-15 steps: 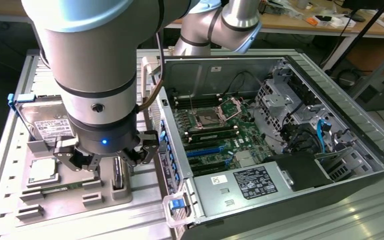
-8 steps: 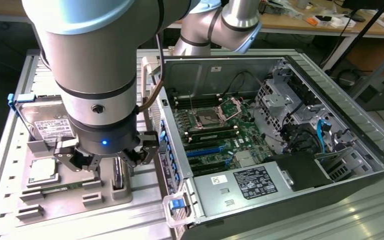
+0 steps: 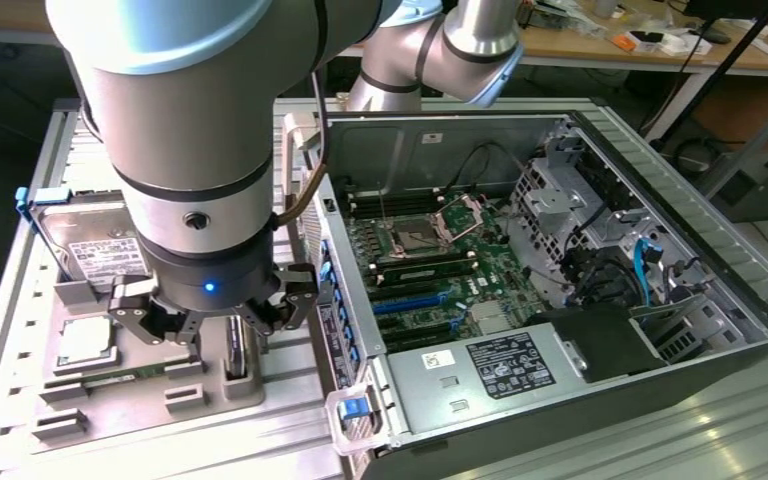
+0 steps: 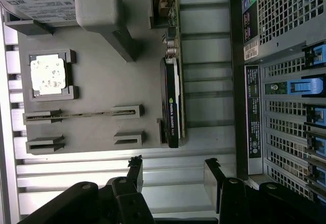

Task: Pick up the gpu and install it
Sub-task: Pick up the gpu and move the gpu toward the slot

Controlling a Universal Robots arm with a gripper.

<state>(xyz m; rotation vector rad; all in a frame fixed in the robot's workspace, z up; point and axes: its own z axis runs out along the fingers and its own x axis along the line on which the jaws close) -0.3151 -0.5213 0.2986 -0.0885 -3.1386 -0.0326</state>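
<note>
The gpu [image 4: 172,102] is a slim black card standing on edge in a slot of the grey fixture plate [image 4: 102,81], with its metal bracket end toward the hard drive side. In the exterior view the gpu [image 3: 235,352] sits just under the wrist. My gripper [image 4: 173,175] hovers above it, open, with nothing between its fingers. The black fingertips [image 4: 135,169] straddle the line of the card, a little past its end and apart from it. In the exterior view the gripper [image 3: 224,325] hangs low over the fixture, left of the computer case.
The open computer case [image 3: 651,200] lies at the exterior view's right, its motherboard showing blue expansion slots [image 3: 408,300]. On the fixture are a hard drive [image 3: 84,240], a processor [image 4: 48,75] and a thin memory stick [image 4: 81,114]. The case's rear wall [image 4: 285,81] runs close beside the gpu.
</note>
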